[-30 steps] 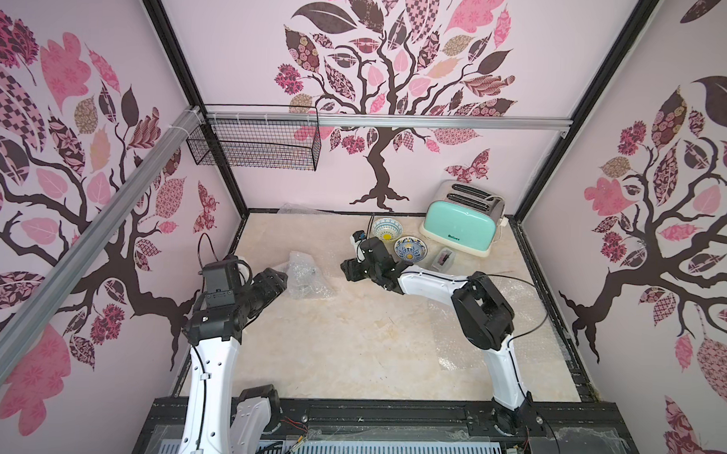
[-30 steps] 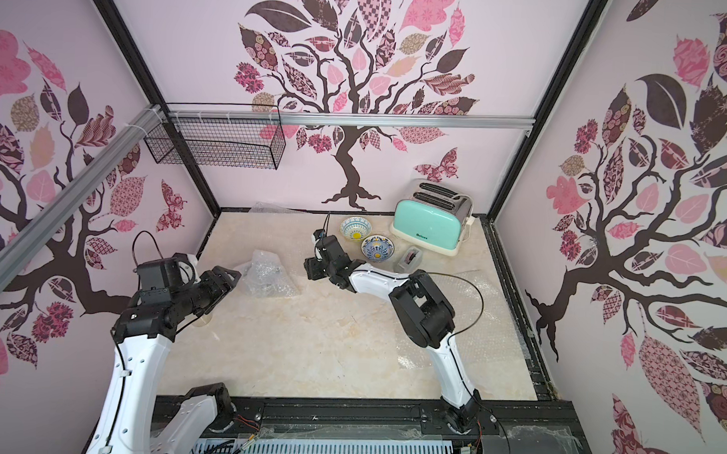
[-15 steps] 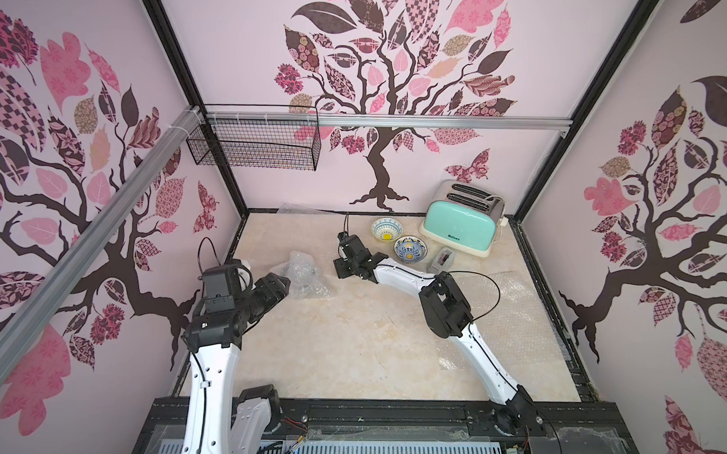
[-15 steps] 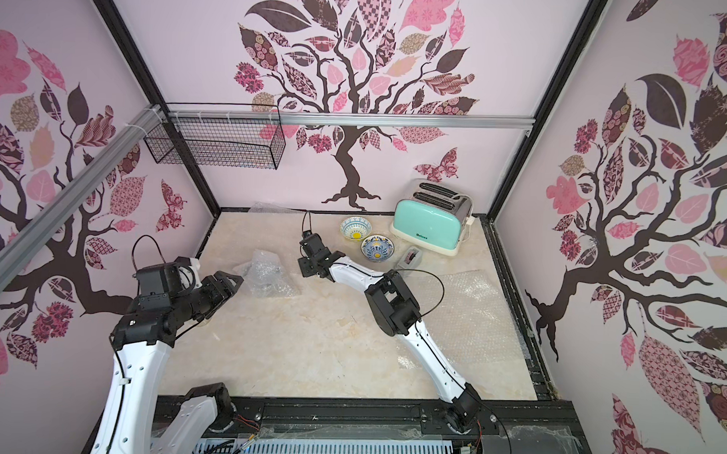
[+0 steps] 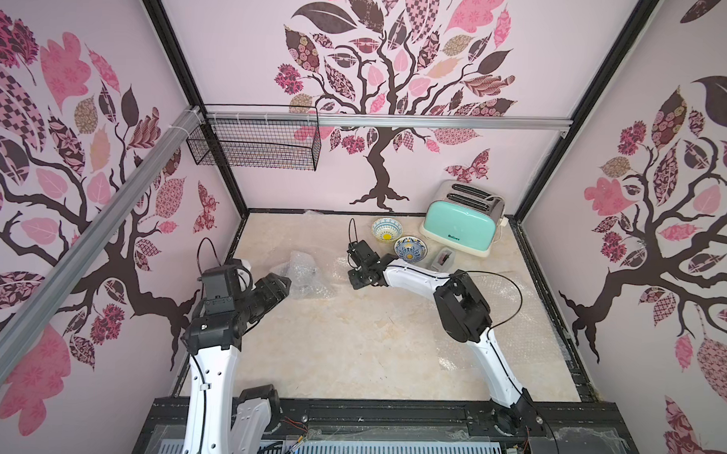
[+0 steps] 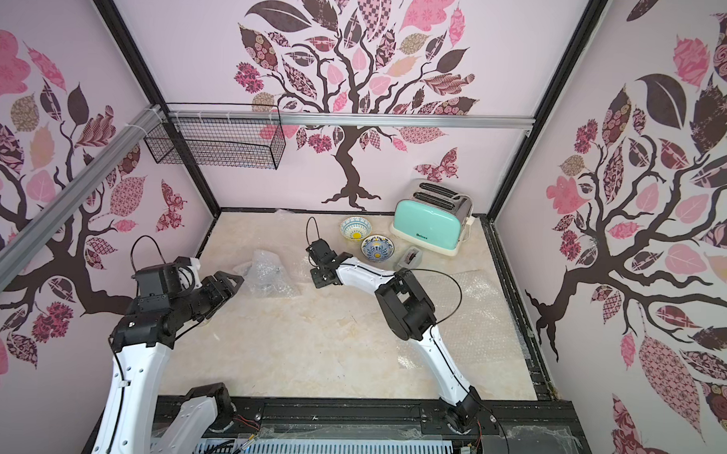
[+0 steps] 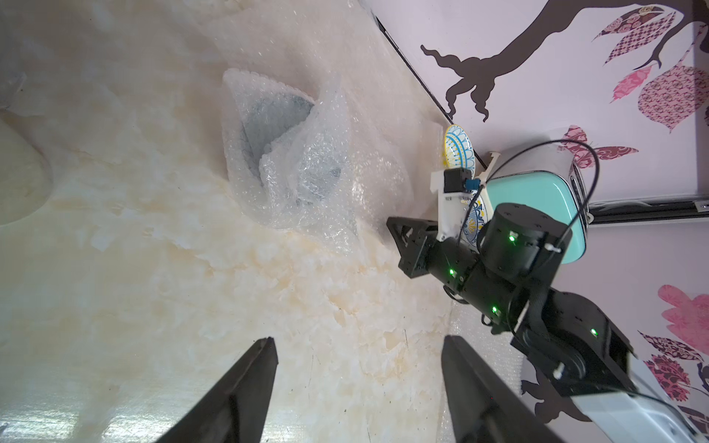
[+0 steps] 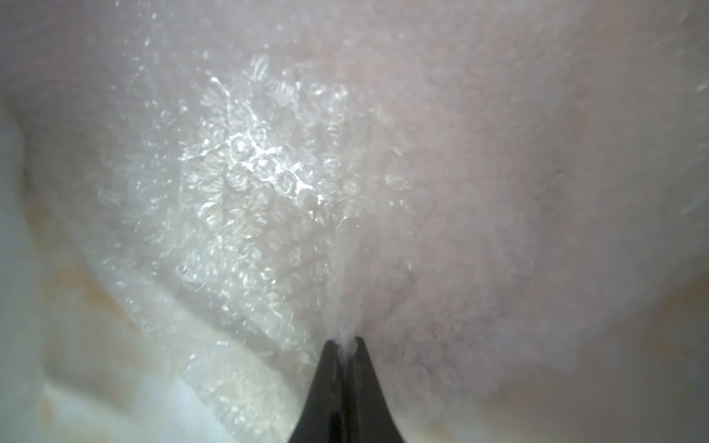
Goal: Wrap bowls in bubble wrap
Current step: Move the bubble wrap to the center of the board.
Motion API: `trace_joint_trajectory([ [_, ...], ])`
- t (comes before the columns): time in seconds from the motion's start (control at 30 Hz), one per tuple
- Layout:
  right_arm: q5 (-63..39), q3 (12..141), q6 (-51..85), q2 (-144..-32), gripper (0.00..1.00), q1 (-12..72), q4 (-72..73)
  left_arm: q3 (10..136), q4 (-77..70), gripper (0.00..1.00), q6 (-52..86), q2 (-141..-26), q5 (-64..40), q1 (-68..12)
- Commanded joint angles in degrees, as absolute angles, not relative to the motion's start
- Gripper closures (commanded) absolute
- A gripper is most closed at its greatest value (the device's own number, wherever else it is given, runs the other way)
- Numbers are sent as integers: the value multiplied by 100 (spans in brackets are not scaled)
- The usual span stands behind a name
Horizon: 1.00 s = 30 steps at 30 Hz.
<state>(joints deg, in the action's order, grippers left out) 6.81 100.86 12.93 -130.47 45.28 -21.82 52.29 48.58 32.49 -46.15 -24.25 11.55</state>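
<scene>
A crumpled bubble wrap bundle (image 5: pixel 306 271) (image 7: pixel 284 153) lies left of centre with something dark showing through it. A flat part of the bubble wrap (image 7: pixel 368 184) spreads from it toward my right gripper (image 5: pixel 353 279) (image 6: pixel 316 280). In the right wrist view the right gripper (image 8: pixel 344 343) is shut, pinching a fold of bubble wrap (image 8: pixel 249 172). Two bare bowls stand behind it: a yellow-centred bowl (image 5: pixel 386 229) (image 6: pixel 356 229) (image 7: pixel 458 147) and a blue patterned bowl (image 5: pixel 411 249) (image 6: pixel 377 249). My left gripper (image 5: pixel 283 285) (image 7: pixel 358 345) hangs open and empty, just short of the bundle.
A mint toaster (image 5: pixel 461 223) stands at the back right, with a small grey tape dispenser (image 5: pixel 443 258) in front of it. Another flat sheet of bubble wrap (image 5: pixel 525 317) lies along the right side. A wire basket (image 5: pixel 256 143) hangs on the back left wall.
The right gripper's jaws have closed on the bubble wrap. That arm reached left toward the bundle, then drew back a little. The left arm has hardly moved.
</scene>
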Motion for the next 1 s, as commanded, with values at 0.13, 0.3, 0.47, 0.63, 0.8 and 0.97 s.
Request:
trace_joint_trajectory([
  [0.13, 450, 7958, 1759, -10847, 97, 4693, -2026, 5139, 4731, 26, 3106, -4592, -2575, 1170],
  [0.3, 481, 6378, 1711, -9676, 97, 4956, -2191, 5146, 4727, 26, 3069, -4605, -2684, 1169],
  [0.47, 494, 4960, 1628, -8388, 97, 5167, -2766, 5146, 4676, 26, 3041, -4638, -2858, 1167],
  [0.63, 390, 4544, 1686, -7165, 97, 5497, -3258, 5125, 4519, 27, 3078, -4644, -2996, 1147],
  [0.8, -446, 4423, 1388, -6779, 97, 5673, -3049, 5155, 4517, 27, 3014, -4865, -3102, 961],
  [0.97, -209, 4638, 1374, -7583, 97, 5945, -3167, 5192, 4548, 27, 2998, -4942, -2874, 539],
])
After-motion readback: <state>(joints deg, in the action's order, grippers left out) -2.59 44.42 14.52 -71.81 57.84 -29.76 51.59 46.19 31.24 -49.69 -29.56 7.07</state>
